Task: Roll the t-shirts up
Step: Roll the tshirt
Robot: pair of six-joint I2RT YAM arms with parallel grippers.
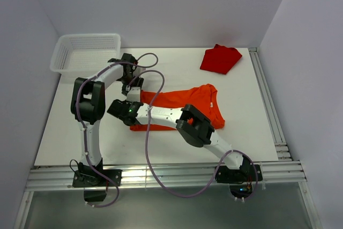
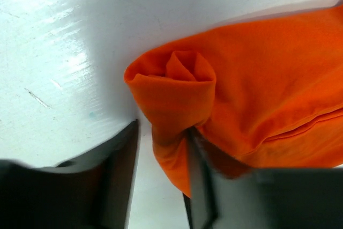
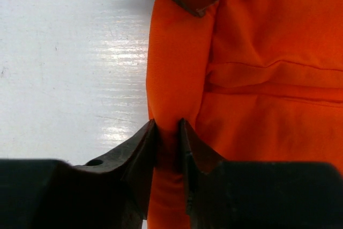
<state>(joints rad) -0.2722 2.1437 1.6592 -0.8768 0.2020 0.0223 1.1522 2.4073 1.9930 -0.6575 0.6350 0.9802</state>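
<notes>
My left hand [image 2: 162, 132] is opening around, and my right hand [image 3: 168, 132] is pinching, the rolled edge of the orange t-shirt [image 1: 187, 97], which lies on the table [image 1: 69, 132] to the right of the white basket [image 1: 86, 52]. The red t-shirt [image 1: 220, 58] lies folded farther right of this basket.

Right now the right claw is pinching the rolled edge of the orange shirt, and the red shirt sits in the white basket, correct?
Not quite. The red shirt is not in the basket; it lies on the table at the back right, as the top view shows. The right gripper does pinch the orange shirt's rolled edge.
</notes>
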